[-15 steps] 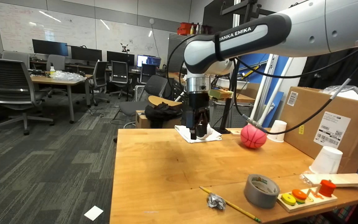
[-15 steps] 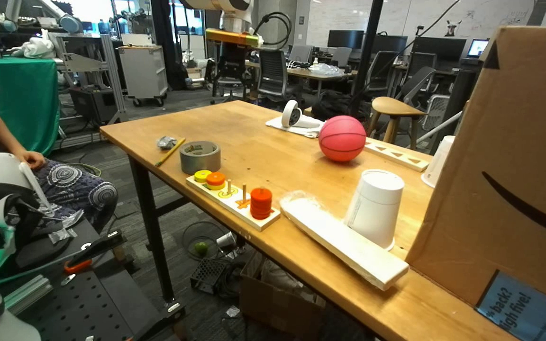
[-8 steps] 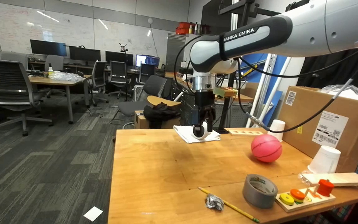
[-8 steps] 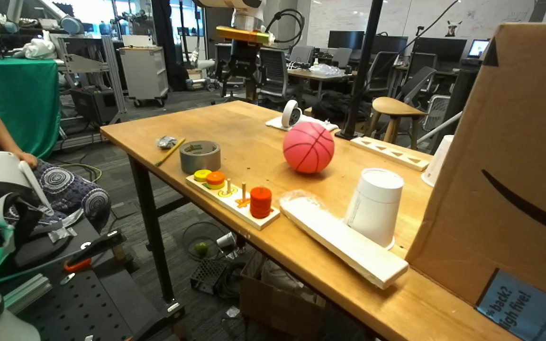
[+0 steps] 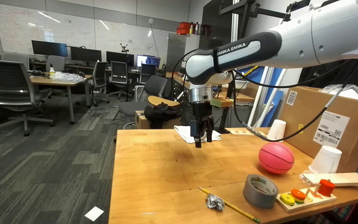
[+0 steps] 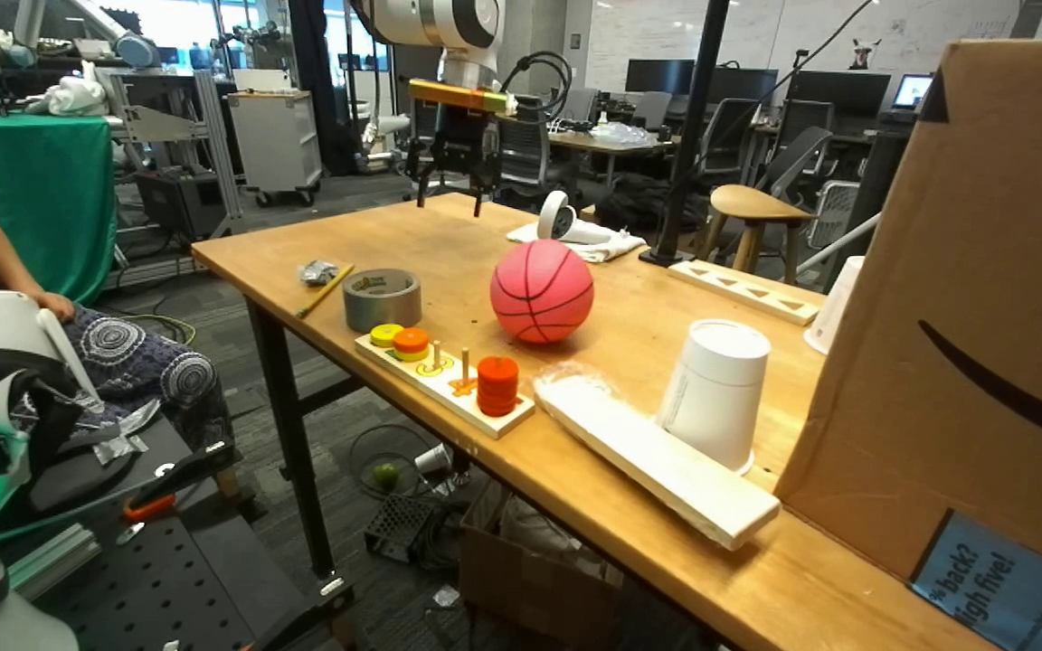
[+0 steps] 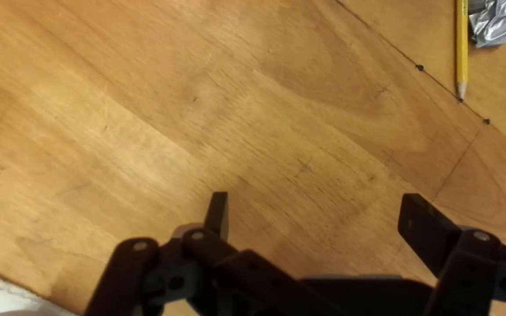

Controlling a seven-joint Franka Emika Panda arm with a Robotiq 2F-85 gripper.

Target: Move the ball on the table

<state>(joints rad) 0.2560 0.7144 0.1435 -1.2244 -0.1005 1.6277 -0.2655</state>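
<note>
The ball is pink with black lines, like a small basketball. It rests on the wooden table and shows in both exterior views. It lies on the cardboard-box side of my gripper, well apart from it. My gripper points down above the table and also shows in an exterior view. In the wrist view my gripper has its fingers wide apart, with bare wood seen between them. The ball is out of the wrist view.
A tape roll, a ring-stacking toy, a pencil and crumpled foil lie along one table side. White cups, a white board and a large cardboard box stand at one end of the table. A white controller lies on a cloth.
The ball has rolled across the table from near the far cup toward the ring toy and tape roll, slowing. My gripper shifted slightly and came down lower over the table.
</note>
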